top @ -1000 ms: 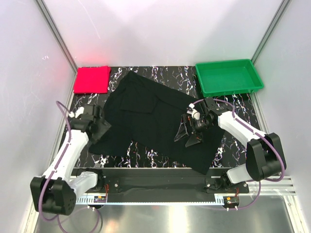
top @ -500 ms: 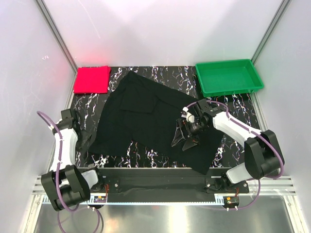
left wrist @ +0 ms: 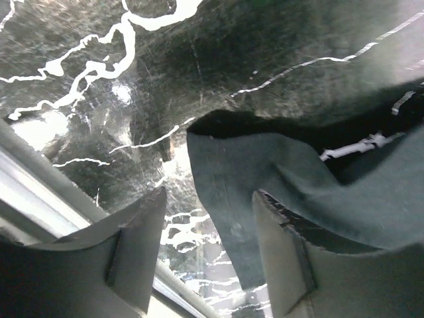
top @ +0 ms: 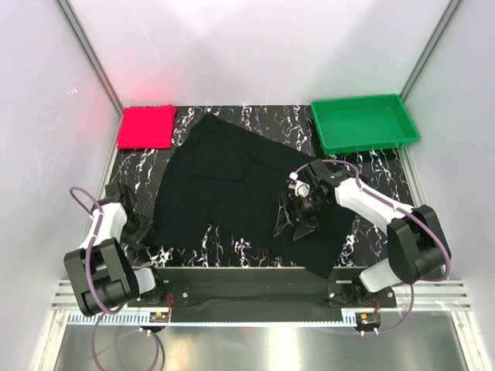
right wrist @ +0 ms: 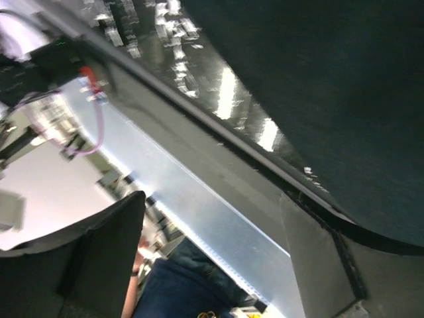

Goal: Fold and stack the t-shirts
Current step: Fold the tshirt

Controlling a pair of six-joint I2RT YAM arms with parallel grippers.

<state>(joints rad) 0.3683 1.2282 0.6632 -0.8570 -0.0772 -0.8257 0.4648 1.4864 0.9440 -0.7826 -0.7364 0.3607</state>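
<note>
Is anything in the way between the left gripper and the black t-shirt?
Nothing visible. The left gripper is open, with a corner of the black t-shirt between its fingers, above the marbled table.

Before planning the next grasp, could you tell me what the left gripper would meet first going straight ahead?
Probably the black t-shirt: its edge lies right ahead of the open left gripper, with the marble table just behind. Depth is hard to judge.
</note>
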